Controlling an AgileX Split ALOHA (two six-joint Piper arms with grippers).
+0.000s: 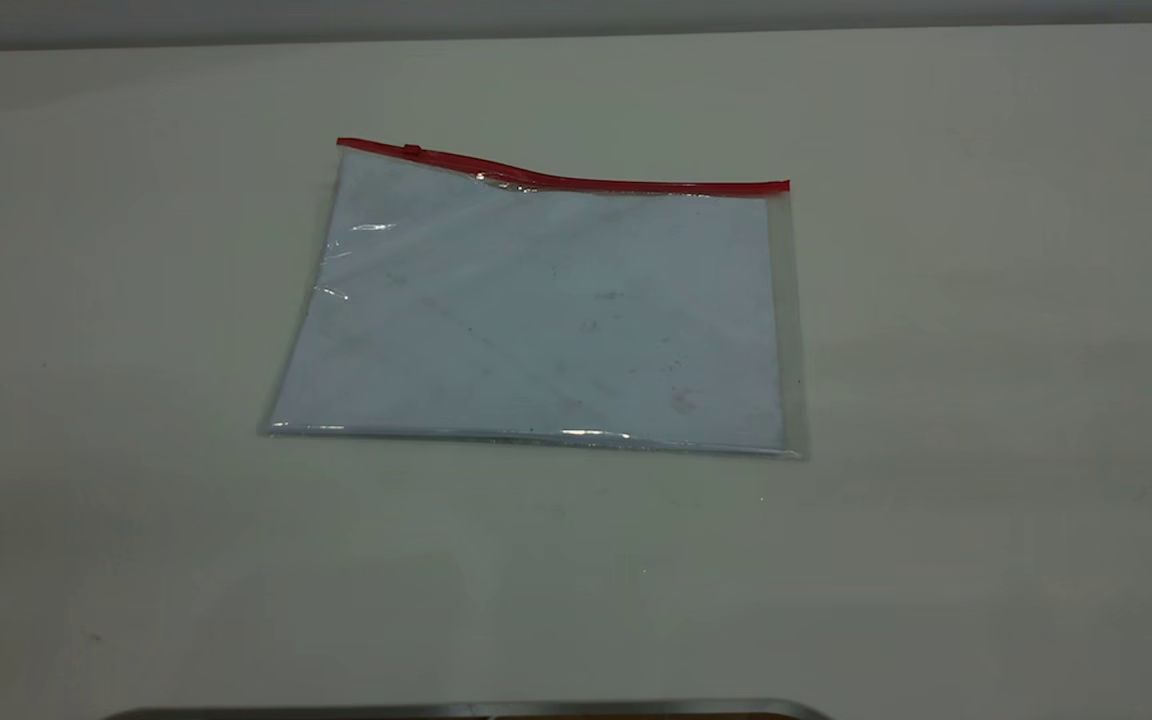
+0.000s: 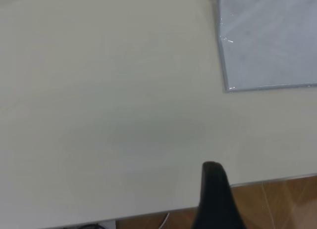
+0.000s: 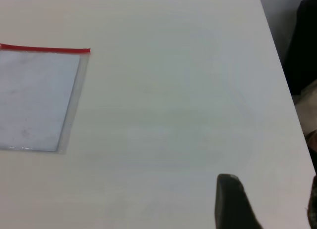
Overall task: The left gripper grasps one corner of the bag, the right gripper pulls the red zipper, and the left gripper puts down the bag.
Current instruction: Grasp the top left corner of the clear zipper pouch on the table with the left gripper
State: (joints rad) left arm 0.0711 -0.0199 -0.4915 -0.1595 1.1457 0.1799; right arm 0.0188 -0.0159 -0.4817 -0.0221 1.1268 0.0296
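The bag [image 1: 536, 310], a flat clear pouch with a pale bluish sheen, lies flat on the white table. The red zipper [image 1: 576, 182] runs along its far edge, with the small slider tab [image 1: 412, 150] near the far-left corner. No gripper shows in the exterior view. In the left wrist view the left gripper [image 2: 257, 184] is over the table's edge, well off the bag's near-left corner [image 2: 270, 41]; one black finger [image 2: 214, 189] shows, nothing beside it. In the right wrist view the right gripper [image 3: 271, 189] is open and empty, far from the bag's right end [image 3: 34, 95].
The white table [image 1: 986, 400] is bare around the bag. Its edge shows in the left wrist view [image 2: 272, 182] with wooden floor beyond. A grey metal rim [image 1: 476, 710] shows at the bottom of the exterior view.
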